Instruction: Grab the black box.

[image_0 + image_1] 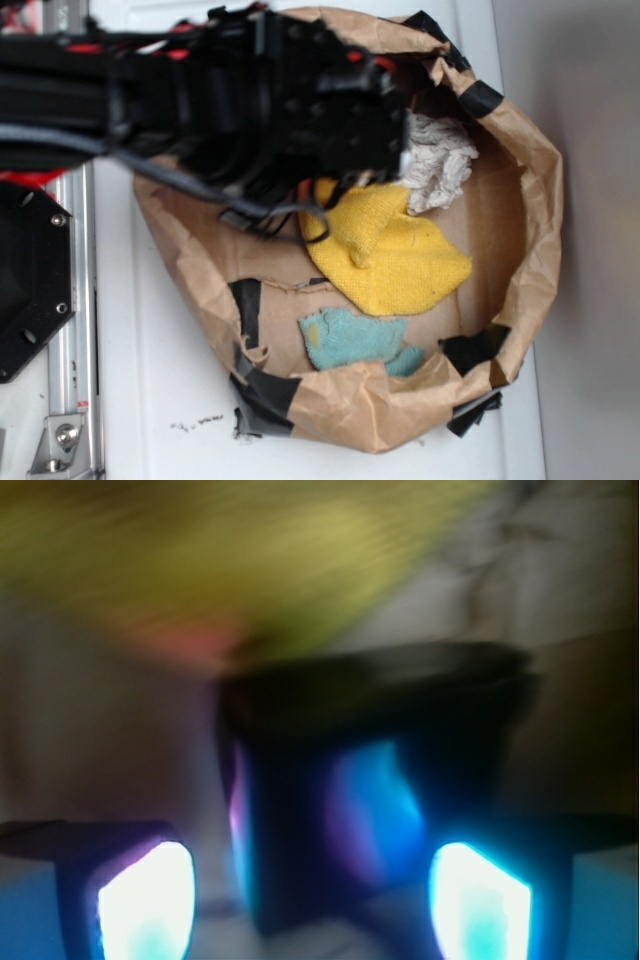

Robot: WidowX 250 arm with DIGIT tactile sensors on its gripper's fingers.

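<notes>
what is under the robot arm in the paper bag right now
From the exterior view the arm covers the upper left of the paper bag, so nothing beneath shows. The blurred wrist view shows the black box between the glowing fingers, with yellow cloth beyond.

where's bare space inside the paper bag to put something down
Bare brown paper shows right of the yellow cloth, below the white rag, and a smaller patch left of the teal cloth by a black tape strip. The upper left is crowded under the robot arm.

Black box (pixel 370 800), glossy w/ raised rim, blurred, standing tilted, just below yellow cloth (pixel 250 550).
</notes>
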